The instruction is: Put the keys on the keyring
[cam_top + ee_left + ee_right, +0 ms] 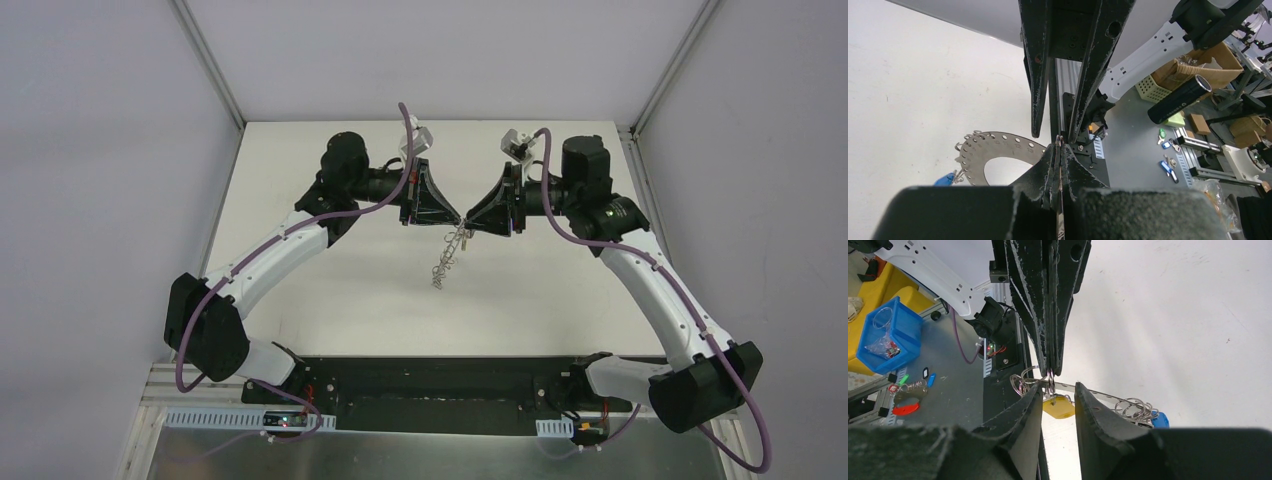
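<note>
Right fingers spread, yellow key between them.
Left fingers point down from 12 o'clock, pinching a loop on the keyring, just above that key.

White matte tabletop, boxed in by pale grey wall panels on three sides, with aluminium corner posts. Even, diffuse light. Black base plate at the near edge, brushed silver metal sheet below it. Off-table clutter: blue plastic bin, brown cardboard box, pale green perforated basket.
</note>
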You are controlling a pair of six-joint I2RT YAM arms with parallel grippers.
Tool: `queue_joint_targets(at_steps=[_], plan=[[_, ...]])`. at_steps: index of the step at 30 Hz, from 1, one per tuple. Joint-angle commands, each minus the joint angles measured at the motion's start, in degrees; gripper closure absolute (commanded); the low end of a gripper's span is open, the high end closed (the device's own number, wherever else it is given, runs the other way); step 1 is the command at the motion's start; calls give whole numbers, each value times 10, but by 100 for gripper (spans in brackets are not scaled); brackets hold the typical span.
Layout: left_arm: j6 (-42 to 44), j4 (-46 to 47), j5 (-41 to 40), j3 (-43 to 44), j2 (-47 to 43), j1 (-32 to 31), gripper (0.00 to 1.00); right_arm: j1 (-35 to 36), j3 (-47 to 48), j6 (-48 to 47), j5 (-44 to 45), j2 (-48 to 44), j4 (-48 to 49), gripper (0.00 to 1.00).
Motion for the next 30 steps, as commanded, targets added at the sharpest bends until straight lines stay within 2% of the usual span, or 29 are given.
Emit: queue_joint_targets(at_steps=[1,8,15,23,26,30], plan=[[-22,59,14,1,-16,6,100,-3,-3,14,-34,-11,25,68],[-57,95,11,1,-4,6,100,-2,-19,45,-54,-5,60,72],[-63,102,10,3,-1,6,100,0,-22,72,-63,4,86,82],[-61,102,9,4,-1,6,100,3,-22,90,-72,10,101,100],[-60,102,11,5,-2,7,100,3,-11,61,-58,6,66,100],[-28,72,25,15,-7,15,98,12,37,-44,-9,4,-53,100]])
